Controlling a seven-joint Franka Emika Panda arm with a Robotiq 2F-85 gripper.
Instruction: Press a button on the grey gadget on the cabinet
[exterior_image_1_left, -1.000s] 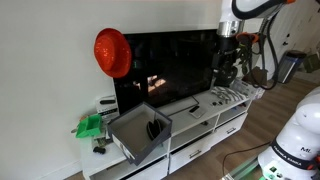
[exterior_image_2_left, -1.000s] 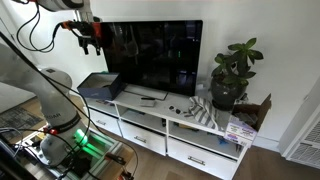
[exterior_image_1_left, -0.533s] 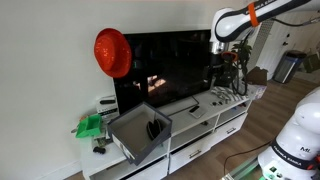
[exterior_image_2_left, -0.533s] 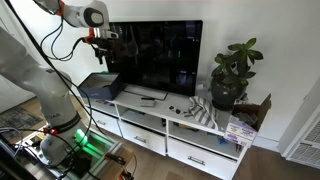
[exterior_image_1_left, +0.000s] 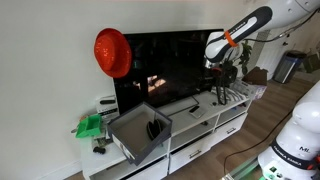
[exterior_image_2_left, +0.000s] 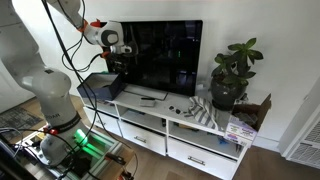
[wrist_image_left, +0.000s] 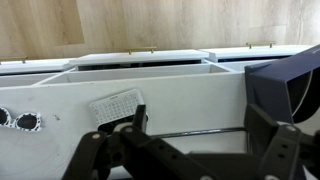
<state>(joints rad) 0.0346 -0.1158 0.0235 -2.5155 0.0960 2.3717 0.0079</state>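
Observation:
The grey gadget (wrist_image_left: 113, 106) lies flat on the white cabinet (wrist_image_left: 190, 95) in the wrist view, its grid of buttons facing up, partly under my left finger. In an exterior view it is a small light grey rectangle (exterior_image_2_left: 150, 99) in front of the TV. My gripper (wrist_image_left: 195, 150) is open and empty, above the cabinet top. In both exterior views the gripper (exterior_image_1_left: 222, 95) (exterior_image_2_left: 117, 70) hangs in front of the TV, above the cabinet (exterior_image_1_left: 200, 130) (exterior_image_2_left: 190, 140).
A black TV (exterior_image_1_left: 165, 72) (exterior_image_2_left: 160, 55) stands on the cabinet. A big grey open box (exterior_image_1_left: 140, 132) (exterior_image_2_left: 100, 87) (wrist_image_left: 285, 85) sits at one end. A potted plant (exterior_image_2_left: 230, 75), a silvery cluster (exterior_image_2_left: 205, 112), a red round object (exterior_image_1_left: 112, 52) and a green item (exterior_image_1_left: 90, 125) are nearby.
The arm has swung in from beside the TV and come down. The gripper is now lower and in front of the screen, closer to the cabinet top.

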